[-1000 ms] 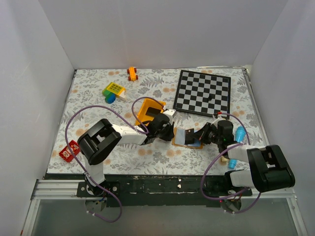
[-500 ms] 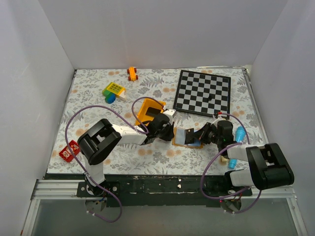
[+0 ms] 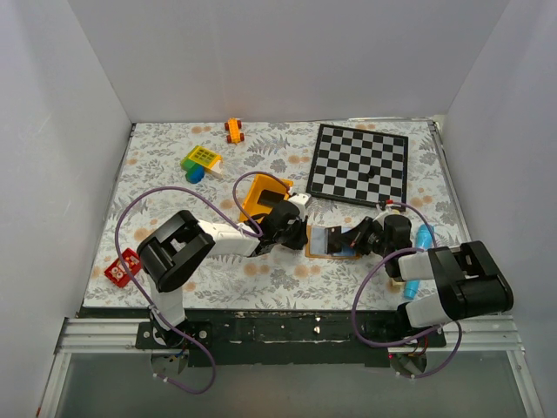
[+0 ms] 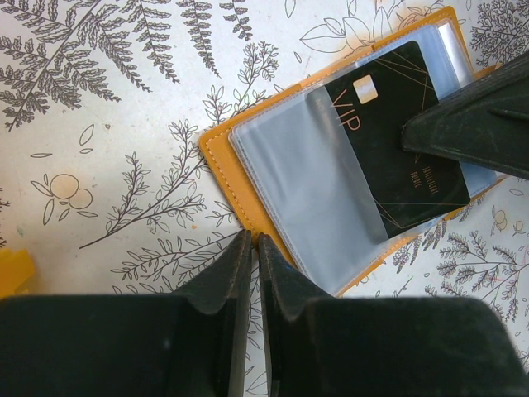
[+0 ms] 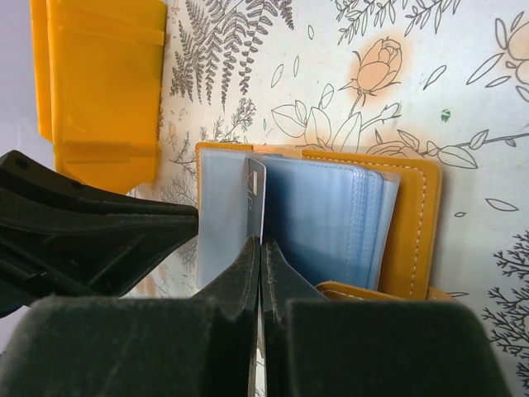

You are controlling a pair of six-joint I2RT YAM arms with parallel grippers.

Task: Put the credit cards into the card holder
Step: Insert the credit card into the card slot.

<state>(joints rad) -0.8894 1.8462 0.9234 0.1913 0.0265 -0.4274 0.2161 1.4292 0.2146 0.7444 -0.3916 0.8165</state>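
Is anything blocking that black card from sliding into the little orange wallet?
Nothing visible does. The right gripper pinches the credit card, one end of which lies under a clear sleeve of the open card holder. The shut left gripper sits beside the holder's edge, off the card's path.

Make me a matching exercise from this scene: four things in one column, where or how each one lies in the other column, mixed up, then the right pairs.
Things
1. card holder
2. credit card
3. chequered board
4. orange toy car

Place or state
A. at the far edge of the table, left of centre
B. lying open, inside facing up
C. partly tucked under a clear sleeve
D. lying flat in the far right part of the table

Pairs: 1-B, 2-C, 3-D, 4-A
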